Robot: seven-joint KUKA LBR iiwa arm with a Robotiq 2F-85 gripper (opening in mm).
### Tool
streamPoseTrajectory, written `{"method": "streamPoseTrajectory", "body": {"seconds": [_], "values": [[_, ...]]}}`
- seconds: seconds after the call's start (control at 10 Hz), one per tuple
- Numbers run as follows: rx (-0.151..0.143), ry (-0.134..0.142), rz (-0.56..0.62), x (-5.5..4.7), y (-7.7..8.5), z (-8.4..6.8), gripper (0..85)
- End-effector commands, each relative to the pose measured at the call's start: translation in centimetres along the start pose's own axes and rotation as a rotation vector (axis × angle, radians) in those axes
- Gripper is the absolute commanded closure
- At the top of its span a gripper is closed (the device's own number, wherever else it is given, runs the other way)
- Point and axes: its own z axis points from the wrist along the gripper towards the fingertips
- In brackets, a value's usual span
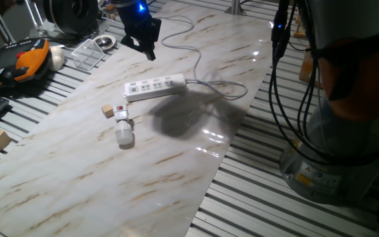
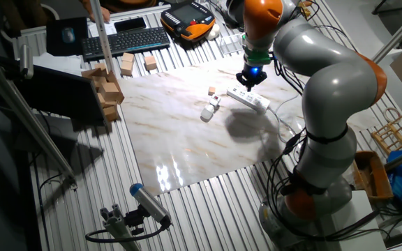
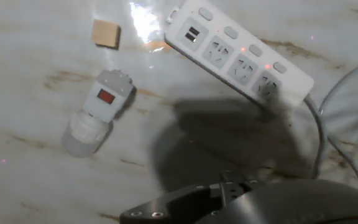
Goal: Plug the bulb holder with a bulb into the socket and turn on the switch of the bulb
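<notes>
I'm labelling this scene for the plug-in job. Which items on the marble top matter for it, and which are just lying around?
For the job:
- bulb holder with red switch
- bulb fixed to it
- socket, a white power strip
- tool, up above the strip

Lying about:
- small tan wooden cube
- wooden blocks off the marble
- keyboard

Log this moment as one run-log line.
end effector: above table, holding nothing | bulb holder: lying flat, unplugged, bulb attached | socket: outlets free | wooden cube: beside holder | stage: pre-grasp
</notes>
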Motion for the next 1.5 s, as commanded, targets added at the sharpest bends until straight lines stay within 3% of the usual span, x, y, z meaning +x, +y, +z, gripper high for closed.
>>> {"method": "streamPoseTrajectory", "body": {"seconds": [0.0,0.1,0.2,0.3,0.4,0.5,0.6,0.7,0.9,1.0,1.2,1.3,1.4], "values": [[-0.062,0.032,0.164,0.0,0.0,0.0,85.0],[-0.099,0.049,0.276,0.0,0.0,0.0,85.0],[-0.107,0.005,0.386,0.0,0.0,0.0,85.0],[-0.104,-0.045,0.476,-0.1,0.3,0.0,68.0],[-0.118,-0.091,0.55,-0.7,2.2,0.2,51.0],[-0.112,-0.106,0.576,-1.6,3.8,0.6,34.0],[-0.112,-0.112,0.588,-2.4,5.5,1.1,34.0],[-0.13,-0.131,0.613,-3.1,7.2,1.7,34.0],[-0.148,-0.195,0.673,-3.0,9.3,4.5,34.0],[-0.149,-0.221,0.704,-2.4,10.1,5.4,34.0],[-0.155,-0.228,0.746,-1.7,10.9,6.3,34.0],[-0.147,-0.243,0.757,-1.9,11.2,6.9,34.0],[-0.134,-0.28,0.762,-2.4,11.4,7.6,34.0]]}}
